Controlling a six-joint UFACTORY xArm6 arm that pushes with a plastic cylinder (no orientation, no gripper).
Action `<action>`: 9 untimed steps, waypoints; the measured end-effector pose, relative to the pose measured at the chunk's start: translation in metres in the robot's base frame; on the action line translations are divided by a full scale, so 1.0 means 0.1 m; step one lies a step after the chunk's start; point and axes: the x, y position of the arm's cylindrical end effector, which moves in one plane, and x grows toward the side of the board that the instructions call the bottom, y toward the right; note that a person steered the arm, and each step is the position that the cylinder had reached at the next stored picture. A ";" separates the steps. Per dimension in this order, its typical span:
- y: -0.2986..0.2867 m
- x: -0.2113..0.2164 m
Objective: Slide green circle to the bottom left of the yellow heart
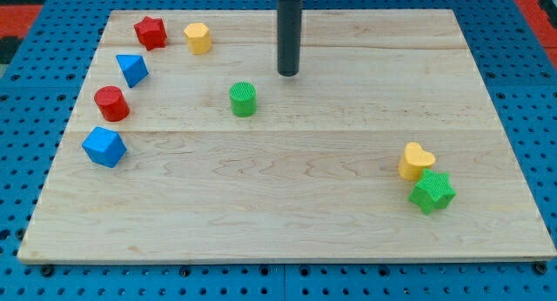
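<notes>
The green circle (244, 99) stands left of the board's middle, in the upper half. The yellow heart (416, 161) lies at the view's lower right, with a green star (432, 192) touching its lower right side. My tip (288, 72) rests on the board just above and to the right of the green circle, a small gap apart from it. The heart is far to the right of and below the circle.
Along the left side lie a red star (150, 31), a yellow hexagon (197, 37), a blue triangle-like block (132, 70), a red circle (111, 103) and a blue block (104, 146). The wooden board (287, 231) sits on a blue pegboard.
</notes>
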 end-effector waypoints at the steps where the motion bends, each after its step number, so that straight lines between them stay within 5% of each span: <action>1: -0.30 0.09; 2: -0.89 0.14; 3: -0.68 0.38; 4: 0.14 0.63; 6: -0.81 0.72; 8: 0.84 1.37; 9: 0.52 1.38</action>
